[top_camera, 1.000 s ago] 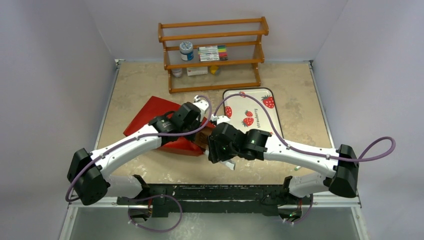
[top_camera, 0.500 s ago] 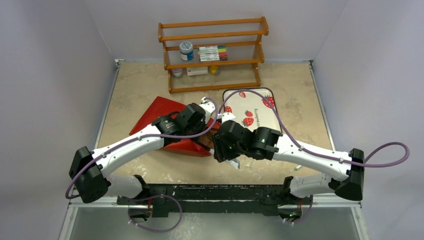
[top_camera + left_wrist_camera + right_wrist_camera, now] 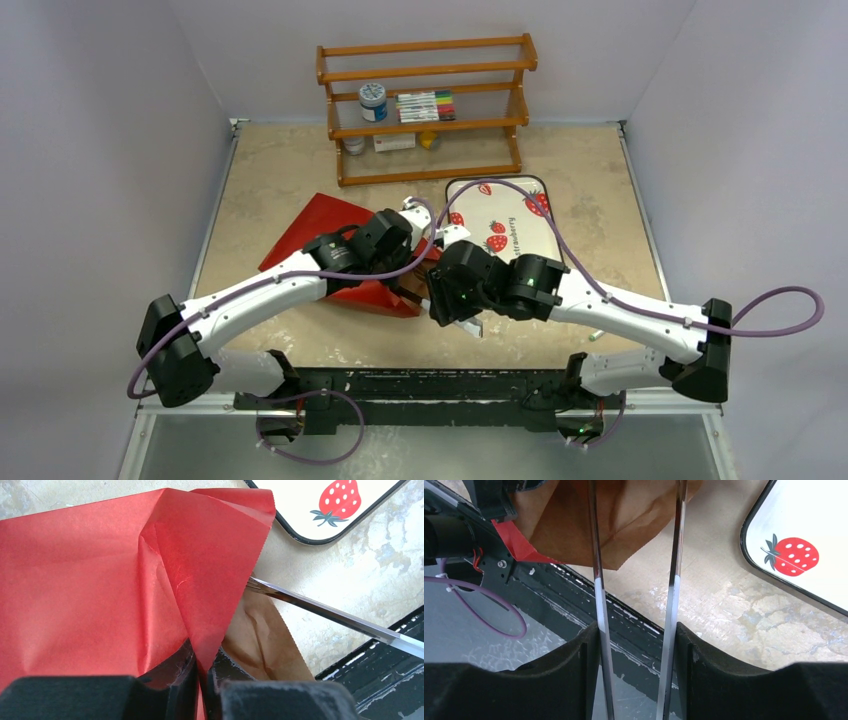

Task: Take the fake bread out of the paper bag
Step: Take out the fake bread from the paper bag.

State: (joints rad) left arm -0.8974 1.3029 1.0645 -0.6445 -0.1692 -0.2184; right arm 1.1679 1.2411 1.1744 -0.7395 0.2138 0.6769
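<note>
The red paper bag [image 3: 310, 225] lies on its side, its mouth toward the table's middle. My left gripper [image 3: 412, 240] is shut on the red edge of the bag's mouth [image 3: 200, 605] and holds it up, showing the brown inside [image 3: 255, 635]. My right gripper [image 3: 445, 300] is shut on metal tongs [image 3: 596, 555]. The two tong arms reach into the bag's brown mouth [image 3: 634, 525]. One tong arm also shows in the left wrist view [image 3: 325, 612]. The bread is hidden.
A white strawberry tray [image 3: 500, 200] lies right of the bag; it also shows in both wrist views [image 3: 300, 510] [image 3: 804, 525]. A wooden rack [image 3: 425, 105] with a jar and markers stands at the back. The table's black near edge [image 3: 574, 595] lies just under the tongs.
My right arm has shifted a little to the right and up, with the tongs. My left gripper has moved slightly right with the bag's edge, and the bag shifted with it.
</note>
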